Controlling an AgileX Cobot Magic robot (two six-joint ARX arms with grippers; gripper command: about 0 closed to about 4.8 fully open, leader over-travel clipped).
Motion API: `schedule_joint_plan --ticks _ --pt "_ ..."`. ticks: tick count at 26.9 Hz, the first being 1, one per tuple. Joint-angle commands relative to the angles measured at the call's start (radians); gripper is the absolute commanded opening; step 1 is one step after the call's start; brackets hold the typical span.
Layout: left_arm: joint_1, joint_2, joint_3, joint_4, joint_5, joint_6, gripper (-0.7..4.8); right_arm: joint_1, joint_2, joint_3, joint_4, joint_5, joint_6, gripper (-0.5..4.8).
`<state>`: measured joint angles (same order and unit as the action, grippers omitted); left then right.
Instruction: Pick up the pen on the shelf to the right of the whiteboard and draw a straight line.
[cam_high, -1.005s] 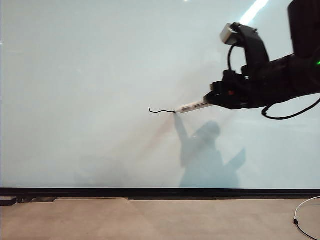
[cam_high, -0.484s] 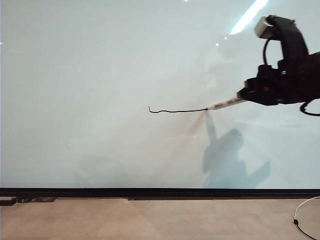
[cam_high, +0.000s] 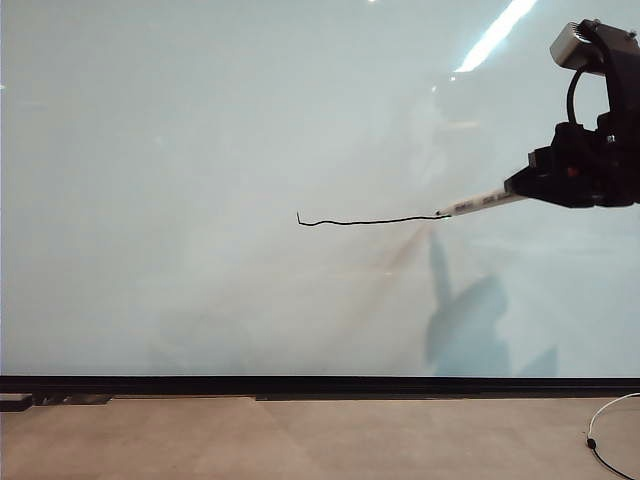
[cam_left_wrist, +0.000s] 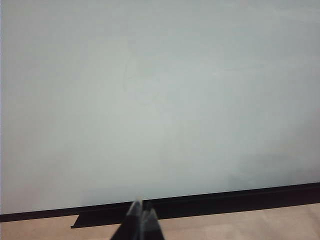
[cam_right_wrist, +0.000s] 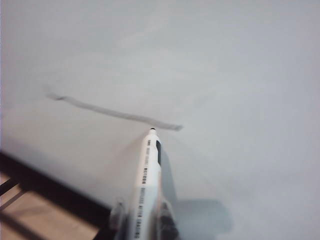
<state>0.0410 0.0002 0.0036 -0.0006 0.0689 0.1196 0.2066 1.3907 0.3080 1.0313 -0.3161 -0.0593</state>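
The whiteboard (cam_high: 200, 120) fills the exterior view, pale and glossy. A thin black straight line (cam_high: 370, 221) with a small hook at its left end runs across its middle. My right gripper (cam_high: 522, 190) is at the right, shut on the white pen (cam_high: 482, 203). The pen's black tip is just off the line, near its right end. In the right wrist view the pen (cam_right_wrist: 146, 175) sticks out from between the fingers (cam_right_wrist: 167, 220), its tip near the stroke (cam_right_wrist: 115, 113). My left gripper (cam_left_wrist: 142, 216) is shut and empty, facing the whiteboard (cam_left_wrist: 160, 100) low down. The shelf is out of view.
A black strip (cam_high: 320, 384) runs along the board's bottom edge, above a tan surface (cam_high: 300, 440). A white cable (cam_high: 603, 425) lies at the lower right. A dark ledge piece (cam_high: 15, 402) sits at the lower left. The arm's shadow (cam_high: 465, 330) falls on the board.
My right gripper has moved right across the board with the pen, and the black line has grown longer to the right. The left gripper has kept still.
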Motion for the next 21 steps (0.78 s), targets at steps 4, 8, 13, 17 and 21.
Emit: schedule_joint_plan --ticks 4,8,13,17,21 --pt "0.000 0.000 0.003 0.009 0.002 0.003 -0.05 0.023 -0.217 -0.143 -0.036 0.160 -0.001 -0.08" --pt "0.000 0.000 0.003 0.009 0.002 0.003 -0.05 -0.127 -0.430 -0.150 -0.238 0.157 -0.015 -0.08" --pt "0.000 0.000 0.003 0.009 0.002 0.003 -0.05 -0.308 -0.616 -0.148 -0.371 0.165 -0.012 -0.08" --pt "0.000 0.000 0.003 0.009 0.002 0.003 -0.05 -0.422 -0.693 -0.147 -0.397 0.170 0.012 -0.08" --pt "0.000 0.000 0.003 0.009 0.002 0.003 -0.05 -0.513 -0.713 -0.143 -0.439 0.084 0.105 -0.08"
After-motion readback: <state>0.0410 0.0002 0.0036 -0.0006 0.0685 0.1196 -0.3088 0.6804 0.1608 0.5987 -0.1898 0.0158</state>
